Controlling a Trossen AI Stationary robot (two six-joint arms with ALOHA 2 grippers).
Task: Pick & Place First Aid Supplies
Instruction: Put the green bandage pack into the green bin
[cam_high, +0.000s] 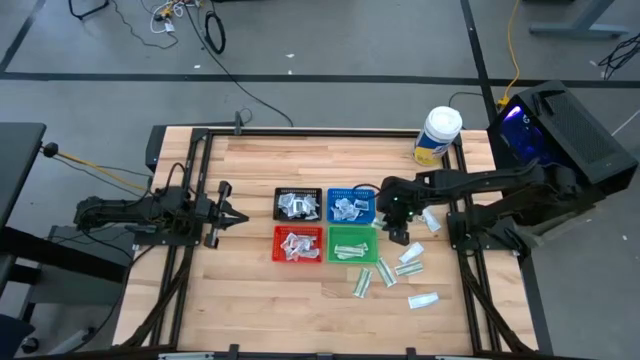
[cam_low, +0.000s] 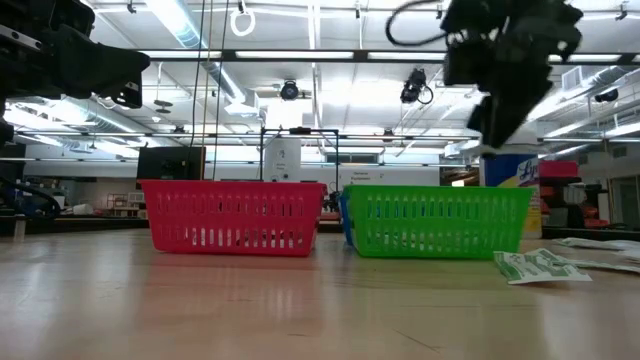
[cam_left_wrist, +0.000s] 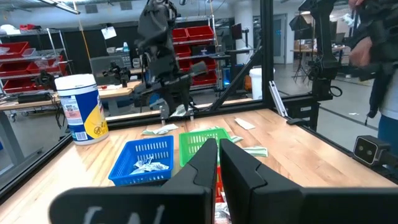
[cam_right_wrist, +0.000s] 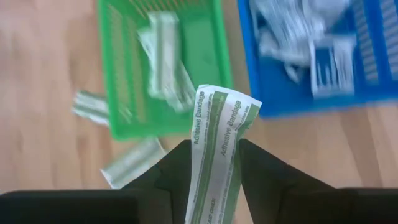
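Right wrist view shows a long narrow white-and-green adhesive bandage packet (cam_right_wrist: 217, 146) pinched upright between the right gripper (cam_right_wrist: 214, 163) fingers, its printed end sticking out past the fingertips. The green plastic mesh tray (cam_right_wrist: 118, 93) lies ahead and below, a few matching packets already in it; the blue mesh tray (cam_right_wrist: 298, 93) sits beside. Done well, I judge, the gripper centres over the green tray and lowers before letting go, since the light packet could flutter onto the wooden table (cam_high: 250, 300). The left gripper (cam_high: 222, 208) waits clenched and empty, well apart.
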